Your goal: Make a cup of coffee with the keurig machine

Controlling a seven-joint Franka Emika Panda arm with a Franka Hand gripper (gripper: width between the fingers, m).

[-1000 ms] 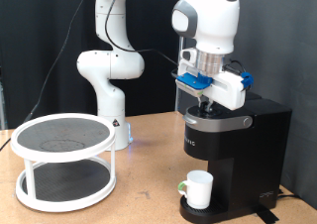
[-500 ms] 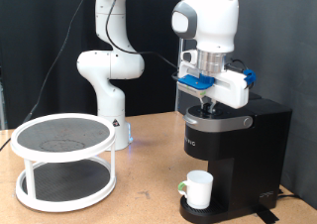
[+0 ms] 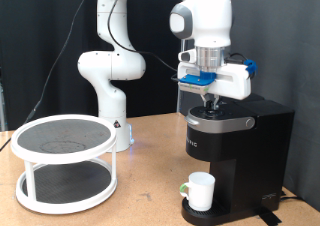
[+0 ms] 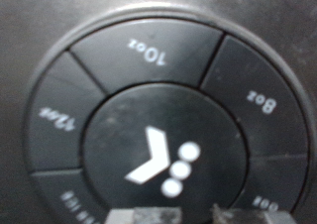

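Observation:
The white cup (image 3: pixel 201 190) stands on the drip tray under the spout of the black keurig machine (image 3: pixel 250 151), whose lid is down. My gripper (image 3: pixel 210 105) points straight down at the machine's top, fingers close together with nothing between them, just above the control panel. The wrist view is filled by that round control panel (image 4: pixel 158 95), with 10oz, 8oz and 12oz buttons around a central button with a white logo (image 4: pixel 158 165). My fingertips (image 4: pixel 134 216) show blurred at the picture's edge, over the panel's rim.
A white two-tier round rack (image 3: pixel 65 161) with dark mesh shelves stands on the wooden table (image 3: pixel 150 186) at the exterior view's left. The arm's white base (image 3: pixel 105 86) stands behind it. A black curtain is the backdrop.
My hand has risen slightly off the machine's top and shifted a little. The cup and machine have not moved.

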